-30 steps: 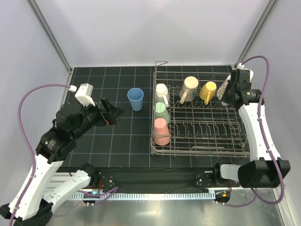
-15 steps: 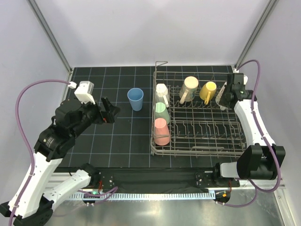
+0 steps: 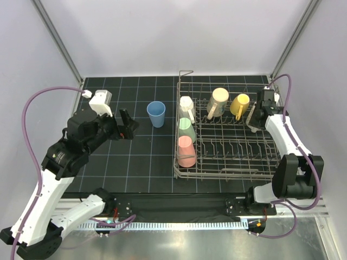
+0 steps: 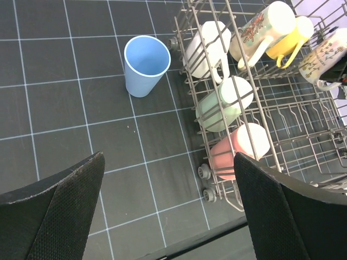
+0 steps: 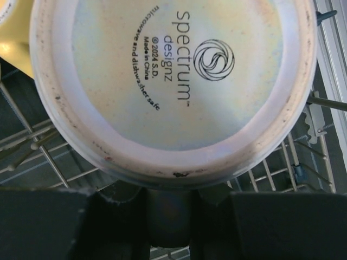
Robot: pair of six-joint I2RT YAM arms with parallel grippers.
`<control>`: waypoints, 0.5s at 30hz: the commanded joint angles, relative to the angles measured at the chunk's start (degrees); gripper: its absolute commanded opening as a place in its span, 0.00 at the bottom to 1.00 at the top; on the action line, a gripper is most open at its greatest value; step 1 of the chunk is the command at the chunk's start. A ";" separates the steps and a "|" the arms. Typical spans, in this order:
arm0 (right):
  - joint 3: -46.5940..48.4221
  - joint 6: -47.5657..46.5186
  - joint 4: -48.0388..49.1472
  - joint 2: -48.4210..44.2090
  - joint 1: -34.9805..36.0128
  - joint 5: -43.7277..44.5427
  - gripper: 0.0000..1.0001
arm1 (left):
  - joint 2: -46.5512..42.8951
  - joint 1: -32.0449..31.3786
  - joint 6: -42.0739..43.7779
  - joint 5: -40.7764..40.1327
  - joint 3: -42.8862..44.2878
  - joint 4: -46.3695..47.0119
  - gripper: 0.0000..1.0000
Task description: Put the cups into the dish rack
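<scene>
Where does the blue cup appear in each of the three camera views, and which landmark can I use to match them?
Top external: the blue cup stands upright, left of the dish rack and apart from it, above centre.
Left wrist: the blue cup is in the upper left part, mouth up, just left of the rack's corner.
Right wrist: not in it.
Shared landmark: the dish rack's grey wires show in all three views.
</scene>
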 commanded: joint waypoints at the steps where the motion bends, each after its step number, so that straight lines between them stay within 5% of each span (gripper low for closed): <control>1: 0.74 1.22 7.65 0.50 -0.12 1.17 0.04 | 0.13 -0.15 0.37 -0.68 2.38 -0.81 0.98; 8: -0.66 2.71 7.21 3.05 -0.12 0.82 0.04 | 1.36 -0.15 -1.39 -1.03 4.75 -4.06 0.97; 15: -2.68 3.42 6.60 2.27 -0.03 -3.04 0.16 | 0.66 -0.15 -4.90 -0.42 5.19 -5.21 0.97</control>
